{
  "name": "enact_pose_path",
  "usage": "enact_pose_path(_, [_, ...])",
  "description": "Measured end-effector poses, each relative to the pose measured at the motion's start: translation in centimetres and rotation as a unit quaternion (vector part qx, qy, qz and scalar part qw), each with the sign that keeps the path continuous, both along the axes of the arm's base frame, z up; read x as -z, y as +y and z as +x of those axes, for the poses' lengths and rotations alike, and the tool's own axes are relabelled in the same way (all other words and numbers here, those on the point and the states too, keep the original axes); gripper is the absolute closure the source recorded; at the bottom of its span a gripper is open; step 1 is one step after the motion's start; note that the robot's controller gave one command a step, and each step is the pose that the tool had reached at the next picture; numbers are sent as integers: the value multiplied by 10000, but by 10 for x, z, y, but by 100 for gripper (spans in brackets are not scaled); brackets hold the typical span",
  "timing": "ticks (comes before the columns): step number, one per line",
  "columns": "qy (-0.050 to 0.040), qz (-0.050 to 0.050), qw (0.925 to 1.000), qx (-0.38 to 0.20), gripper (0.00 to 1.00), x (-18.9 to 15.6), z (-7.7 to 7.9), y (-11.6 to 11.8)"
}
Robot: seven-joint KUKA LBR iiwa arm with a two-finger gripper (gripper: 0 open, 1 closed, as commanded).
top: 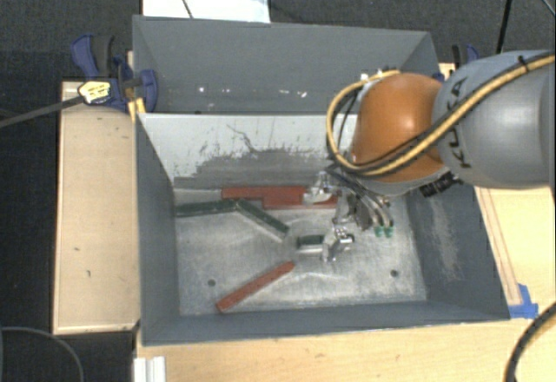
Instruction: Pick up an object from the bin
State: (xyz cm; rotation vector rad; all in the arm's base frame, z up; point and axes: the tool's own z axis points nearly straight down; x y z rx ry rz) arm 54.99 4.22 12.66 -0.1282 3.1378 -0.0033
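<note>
Green stub [308, 242] is lying just beside the gripper [335, 247], probably light and stiff; pinch across its width. Clenched or released, I cannot tell.

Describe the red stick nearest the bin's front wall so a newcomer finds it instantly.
In the grey metal bin, look at the floor near the front wall, left of the tool. A reddish-brown stick lies there diagonally, alone. The other reddish-brown bar lies level by the back wall, next to dark green sticks.
</note>
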Motion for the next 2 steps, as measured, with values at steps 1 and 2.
enact_pose_path(1, [5, 14, 9997, -233, 0, -1, -9, 9])
enact_pose_path(2, [-19, 16, 10000, -95, 0, 48, -10, -3])
